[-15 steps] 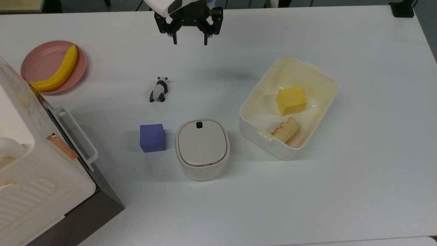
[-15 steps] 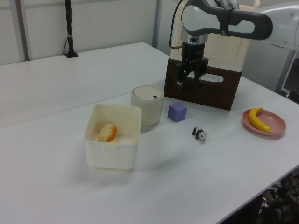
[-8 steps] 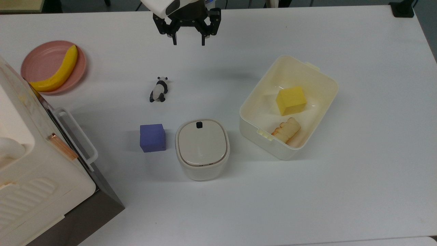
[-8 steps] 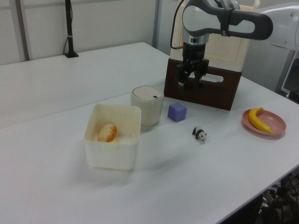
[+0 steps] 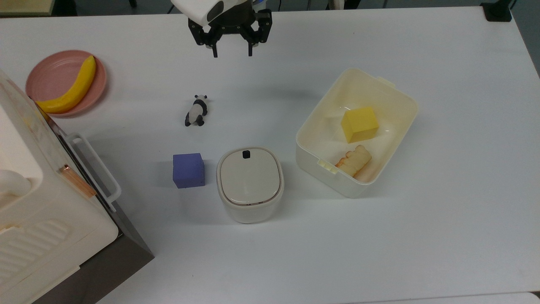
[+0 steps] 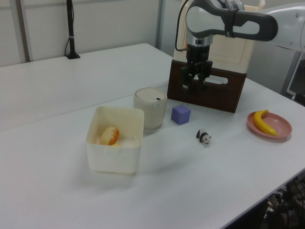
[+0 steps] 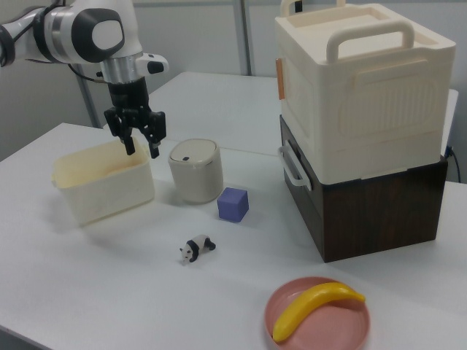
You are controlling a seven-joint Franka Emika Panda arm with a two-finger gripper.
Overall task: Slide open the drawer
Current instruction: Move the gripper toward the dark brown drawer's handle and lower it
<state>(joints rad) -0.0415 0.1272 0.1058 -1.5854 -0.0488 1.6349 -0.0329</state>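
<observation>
— At the top view's left edge of the worktop (image 5: 443, 253), what is seen first?

— The dark brown cabinet holding the drawer (image 7: 306, 195) is seen there, with a cream lidded case (image 7: 365, 87) stacked on top. The drawer is judged shut: its front lies flush with the cabinet, and the white bar handle (image 5: 95, 169) stands just off it, untouched.

— And towards the top view's right edge?

— A cream open bin (image 5: 394, 90) is set there, and a yellow block (image 5: 359, 123) and a piece of bread (image 5: 353, 160) are held in it. Nearer the middle, a lidded rounded container (image 5: 249, 182) is placed, with a purple cube (image 5: 188, 169) just beside it on the top view's left.

— What is found near the top view's upper left corner?

— A pink plate (image 5: 55, 69) with a banana (image 5: 74, 90) laid across it. A small panda figure (image 5: 196, 110) is left between the plate and the bin.

— Where is the gripper (image 5: 232, 52)?

— It is held above the worktop near the top view's upper edge, well apart from the handle. Its fingers (image 7: 131, 146) are spread and nothing is gripped between them.

— How much of the task is done?

— None, as far as can be judged. The handle has yet to be reached and caught, and the drawer has yet to be drawn out across the worktop.
</observation>
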